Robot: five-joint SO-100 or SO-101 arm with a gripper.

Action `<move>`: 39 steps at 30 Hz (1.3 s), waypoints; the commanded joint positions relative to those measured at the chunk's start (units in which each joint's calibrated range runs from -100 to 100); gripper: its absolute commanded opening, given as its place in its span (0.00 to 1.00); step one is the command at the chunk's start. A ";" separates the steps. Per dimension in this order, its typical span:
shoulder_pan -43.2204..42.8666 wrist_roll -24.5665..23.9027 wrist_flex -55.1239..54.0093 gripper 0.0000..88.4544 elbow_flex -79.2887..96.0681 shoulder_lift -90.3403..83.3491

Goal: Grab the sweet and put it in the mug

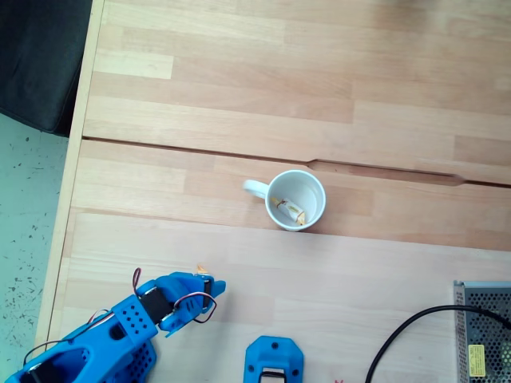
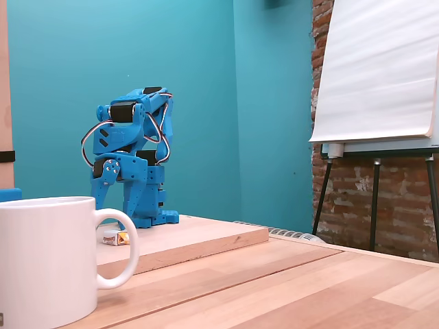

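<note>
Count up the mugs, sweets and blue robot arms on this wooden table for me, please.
Robot arms: 1, the blue arm
Mugs: 1, the white mug
Sweets: 2, a sweet inside the mug and another sweet on the board by the arm
Total: 4

No text could be read in either fixed view. A small yellow label (image 1: 477,357) sat on the grey mesh-topped box (image 1: 484,319) at the lower right of a fixed view, its print too small to make out. The sweet (image 1: 289,209) bore a mark, illegible.
</note>
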 commanded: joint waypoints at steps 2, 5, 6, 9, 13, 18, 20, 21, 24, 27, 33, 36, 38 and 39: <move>0.10 0.00 0.62 0.23 0.00 -0.08; 0.10 -0.05 0.70 0.23 0.45 -0.08; 0.10 -0.05 0.70 0.22 0.45 -0.08; 0.18 -0.15 0.70 0.22 0.63 -0.08; 0.76 -0.49 0.95 0.22 0.81 -0.17; 0.32 -0.49 4.66 0.23 -1.25 -0.25; 0.25 -0.49 5.06 0.23 -1.78 -0.17; 0.25 -0.49 5.46 0.22 -2.05 -0.17; 0.10 -0.49 6.67 0.22 -2.58 -0.17; 0.10 -0.29 6.59 0.22 -2.49 -0.08; 0.61 0.05 5.70 0.23 -2.05 0.87; 0.61 0.10 5.62 0.22 -1.96 1.12; 0.47 0.10 5.62 0.22 -1.96 1.12; 0.18 0.10 5.30 0.22 -1.87 1.12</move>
